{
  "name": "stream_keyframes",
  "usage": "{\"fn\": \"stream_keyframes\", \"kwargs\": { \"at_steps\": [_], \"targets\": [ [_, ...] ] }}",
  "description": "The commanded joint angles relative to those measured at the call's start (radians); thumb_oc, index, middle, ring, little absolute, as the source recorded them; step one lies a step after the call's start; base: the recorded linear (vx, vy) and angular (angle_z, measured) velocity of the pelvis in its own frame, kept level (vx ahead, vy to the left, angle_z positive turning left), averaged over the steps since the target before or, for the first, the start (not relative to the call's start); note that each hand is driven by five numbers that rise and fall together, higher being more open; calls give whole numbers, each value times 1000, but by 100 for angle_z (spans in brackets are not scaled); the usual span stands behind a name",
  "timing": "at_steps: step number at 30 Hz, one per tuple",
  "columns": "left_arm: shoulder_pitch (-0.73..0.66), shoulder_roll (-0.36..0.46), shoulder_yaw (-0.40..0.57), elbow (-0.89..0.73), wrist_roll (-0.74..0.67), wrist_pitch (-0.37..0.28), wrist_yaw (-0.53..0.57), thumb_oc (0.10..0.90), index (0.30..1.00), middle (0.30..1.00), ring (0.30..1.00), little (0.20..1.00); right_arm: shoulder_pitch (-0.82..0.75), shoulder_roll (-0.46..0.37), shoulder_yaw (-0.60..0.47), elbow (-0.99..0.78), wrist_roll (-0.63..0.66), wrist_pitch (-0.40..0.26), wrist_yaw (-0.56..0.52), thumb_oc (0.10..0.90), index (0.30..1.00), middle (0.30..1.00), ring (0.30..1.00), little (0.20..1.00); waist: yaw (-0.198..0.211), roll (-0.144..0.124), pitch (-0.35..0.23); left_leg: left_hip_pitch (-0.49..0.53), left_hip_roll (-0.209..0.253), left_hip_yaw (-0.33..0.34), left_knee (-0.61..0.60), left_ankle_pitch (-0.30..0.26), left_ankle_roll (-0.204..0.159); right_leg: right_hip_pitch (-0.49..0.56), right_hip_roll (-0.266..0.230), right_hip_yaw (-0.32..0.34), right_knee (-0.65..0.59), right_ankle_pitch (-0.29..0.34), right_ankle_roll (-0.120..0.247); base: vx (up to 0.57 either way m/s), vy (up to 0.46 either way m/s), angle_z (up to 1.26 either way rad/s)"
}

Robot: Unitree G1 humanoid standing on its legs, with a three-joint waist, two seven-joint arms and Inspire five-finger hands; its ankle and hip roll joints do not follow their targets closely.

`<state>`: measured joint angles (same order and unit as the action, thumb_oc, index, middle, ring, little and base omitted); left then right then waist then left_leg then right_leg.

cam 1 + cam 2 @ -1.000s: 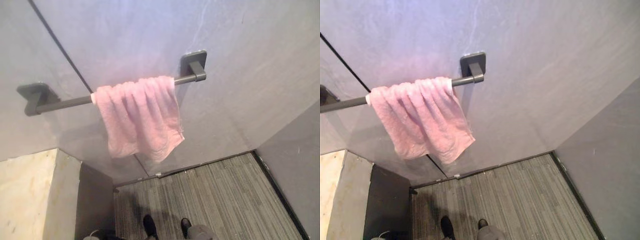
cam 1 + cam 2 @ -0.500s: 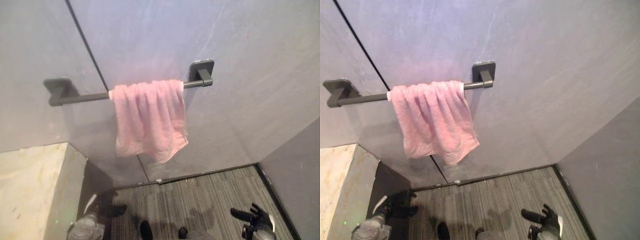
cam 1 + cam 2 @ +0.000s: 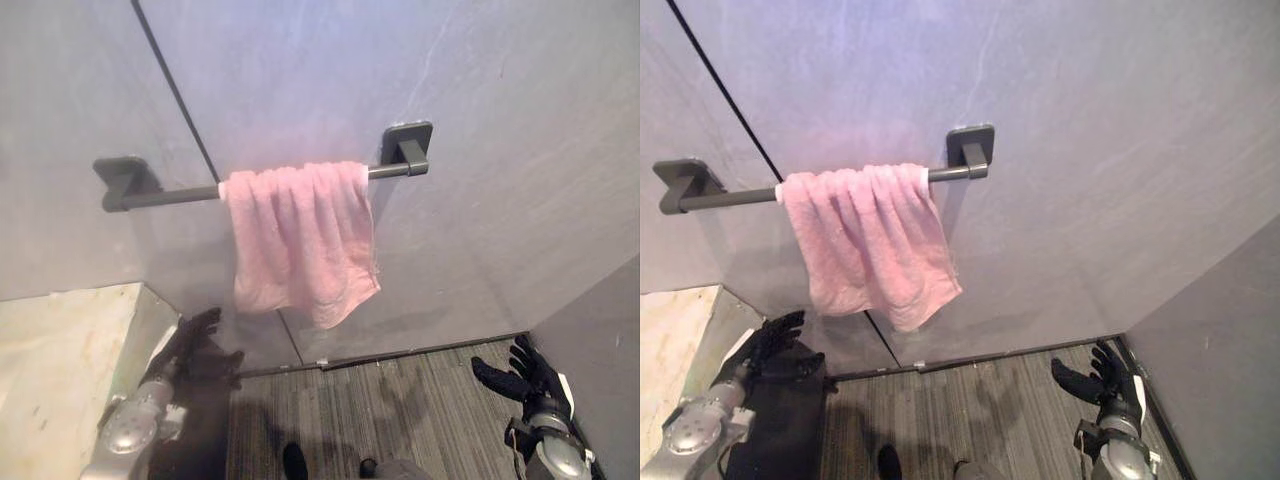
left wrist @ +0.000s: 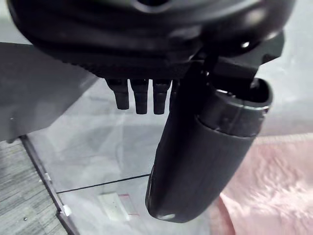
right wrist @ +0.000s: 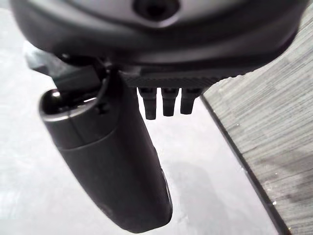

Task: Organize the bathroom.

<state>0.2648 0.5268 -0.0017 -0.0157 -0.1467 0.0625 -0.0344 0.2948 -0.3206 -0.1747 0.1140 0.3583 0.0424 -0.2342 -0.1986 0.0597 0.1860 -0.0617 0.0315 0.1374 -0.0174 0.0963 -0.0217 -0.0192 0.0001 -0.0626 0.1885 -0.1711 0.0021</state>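
The pink towel (image 3: 302, 238) hangs bunched over a dark bar (image 3: 165, 196) on the grey wall (image 3: 500, 150), at 1 o'clock from the left hand (image 3: 190, 340) and 10 o'clock from the right hand (image 3: 525, 372); both are relaxed and empty. The towel is soft, fluffy terry, the wall smooth, the floor (image 3: 400, 400) striped

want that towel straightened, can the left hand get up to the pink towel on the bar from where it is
Probably yes: the open left hand is below the pink terry towel on the dark wall bar, and nothing stands between them.
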Motion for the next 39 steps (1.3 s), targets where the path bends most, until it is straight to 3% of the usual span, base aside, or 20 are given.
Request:
{"fn": "stream_keyframes", "kwargs": {
  "at_steps": [1, 15, 26, 29, 39],
  "targets": [
    [-66, 77, 100, -81, 26, -128, 27, 800, 900, 900, 900, 900, -54, -98, -42, -172, -69, -70, 27, 800, 900, 900, 900, 900, -19, -25, -37, -58, 60, 36, 172, -93, -23, 16, -32, -79, -98, 108, 71, 0, 0, 0],
    [-106, 115, 223, -232, -10, -235, 113, 800, 900, 900, 900, 900, -74, -156, -69, -336, -44, -40, 137, 800, 900, 900, 900, 900, -4, -60, -56, -63, 72, 33, 200, -103, -35, 31, -26, -84, -105, 107, 75, 0, -30, 3],
    [-220, 170, 195, -302, -163, -147, 6, 800, 900, 900, 900, 900, -192, -279, -56, -429, 145, 133, 308, 800, 900, 900, 900, 900, 17, -96, -68, -51, 76, 29, 213, -108, -42, 45, -20, -91, -108, 115, 83, -11, -26, 7],
    [-294, 192, 141, -304, -179, -114, 4, 800, 900, 900, 900, 900, -264, -319, -31, -425, 205, 178, 307, 800, 900, 900, 900, 900, 25, -104, -74, -41, 79, 27, 199, -104, -44, 48, -19, -98, -112, 118, 87, 0, 0, 0],
    [-444, 215, 24, -277, -265, -22, -24, 800, 900, 900, 900, 900, -412, -383, 38, -381, 315, 244, 298, 800, 900, 900, 900, 900, 40, -119, -91, -24, 79, 22, 175, -100, -45, 53, -19, -98, -127, 129, 97, 0, -1, 0]
  ]
}}
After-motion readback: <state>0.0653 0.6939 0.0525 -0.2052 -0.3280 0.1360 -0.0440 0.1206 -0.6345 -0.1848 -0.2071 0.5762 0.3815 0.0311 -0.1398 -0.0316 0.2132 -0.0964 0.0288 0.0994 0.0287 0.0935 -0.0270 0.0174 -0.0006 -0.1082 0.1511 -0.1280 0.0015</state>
